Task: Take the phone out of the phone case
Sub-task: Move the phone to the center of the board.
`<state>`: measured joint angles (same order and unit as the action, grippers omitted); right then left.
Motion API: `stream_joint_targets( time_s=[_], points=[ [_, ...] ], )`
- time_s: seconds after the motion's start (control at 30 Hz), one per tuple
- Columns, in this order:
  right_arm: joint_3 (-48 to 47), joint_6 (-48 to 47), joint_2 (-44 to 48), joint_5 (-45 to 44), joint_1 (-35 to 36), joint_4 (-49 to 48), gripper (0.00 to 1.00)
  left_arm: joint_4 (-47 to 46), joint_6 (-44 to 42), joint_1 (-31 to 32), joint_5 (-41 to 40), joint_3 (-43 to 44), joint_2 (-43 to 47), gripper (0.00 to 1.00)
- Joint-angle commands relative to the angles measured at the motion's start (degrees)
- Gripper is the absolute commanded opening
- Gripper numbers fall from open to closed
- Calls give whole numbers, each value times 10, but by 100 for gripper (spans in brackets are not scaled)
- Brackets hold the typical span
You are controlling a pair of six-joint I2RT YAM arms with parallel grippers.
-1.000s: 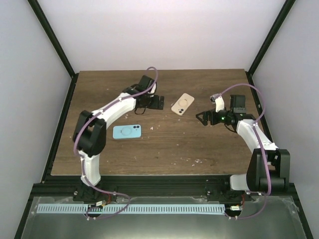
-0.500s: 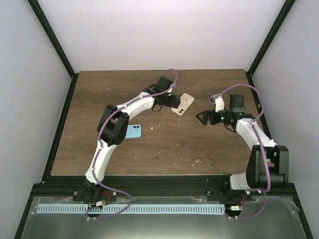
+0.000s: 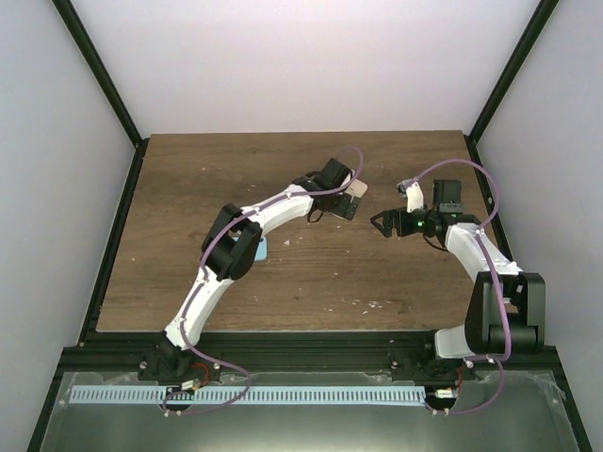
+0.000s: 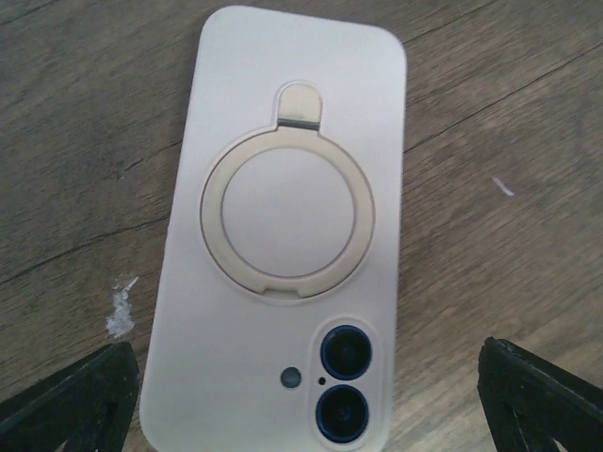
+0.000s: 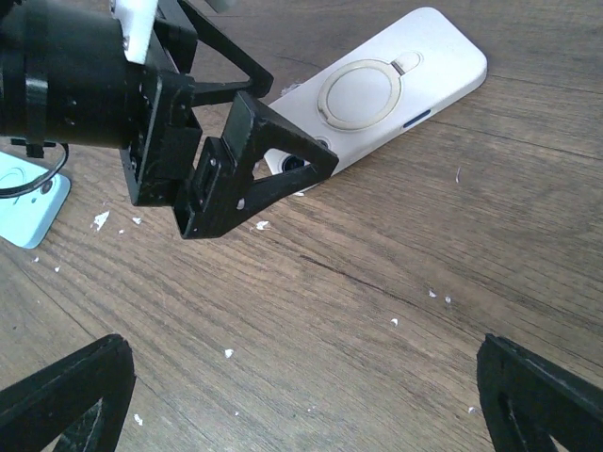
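The phone in its beige case (image 4: 283,235) lies face down on the wooden table, with a ring stand on its back and two blue-rimmed lenses in the cut-out. It also shows in the right wrist view (image 5: 377,94) and partly in the top view (image 3: 359,191). My left gripper (image 4: 301,400) is open and hovers right over the case's camera end, one fingertip on each side, not touching it; it also shows in the top view (image 3: 345,207) and the right wrist view (image 5: 236,169). My right gripper (image 3: 380,224) is open and empty just right of the case, over bare wood (image 5: 301,395).
A light blue phone or case (image 3: 261,248) lies on the table left of centre, mostly hidden under my left arm; its corner shows in the right wrist view (image 5: 24,202). Small white crumbs are scattered on the wood (image 5: 228,353).
My left arm has swung right, from near the back centre to over the beige cased phone, and now covers the blue item. The right arm has stayed still.
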<state>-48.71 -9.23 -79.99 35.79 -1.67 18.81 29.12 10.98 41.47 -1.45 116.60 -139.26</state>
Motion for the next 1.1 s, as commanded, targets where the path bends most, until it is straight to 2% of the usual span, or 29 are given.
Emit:
stream_joint_targets(
  time_s=[0.0, 0.2, 0.3, 0.53, 0.77, 0.87, 1.07],
  points=[
    [-21, -1, -1, -2, 4, 3, 100, 22, -19, -2, -47, 19, -20, 100],
    [-20, 1, -4, -4, 4, 4, 100, 40, -25, -1, -49, 35, -39, 99],
    [-21, 1, -5, -8, 3, 6, 100, 46, -25, -1, -24, 36, -43, 97],
    [-24, 2, -11, -12, 4, 9, 100, 45, -41, -1, -30, 38, -50, 91],
    [-25, 4, -11, -22, 3, 10, 100, 87, -26, 3, -22, 26, -32, 76],
    [-23, 5, -4, -27, 3, 9, 100, 98, -3, 9, -24, -61, 36, 75],
    [-16, 4, 2, -9, 3, -1, 100, -18, 15, 35, 7, -385, 259, 73]
  ],
)
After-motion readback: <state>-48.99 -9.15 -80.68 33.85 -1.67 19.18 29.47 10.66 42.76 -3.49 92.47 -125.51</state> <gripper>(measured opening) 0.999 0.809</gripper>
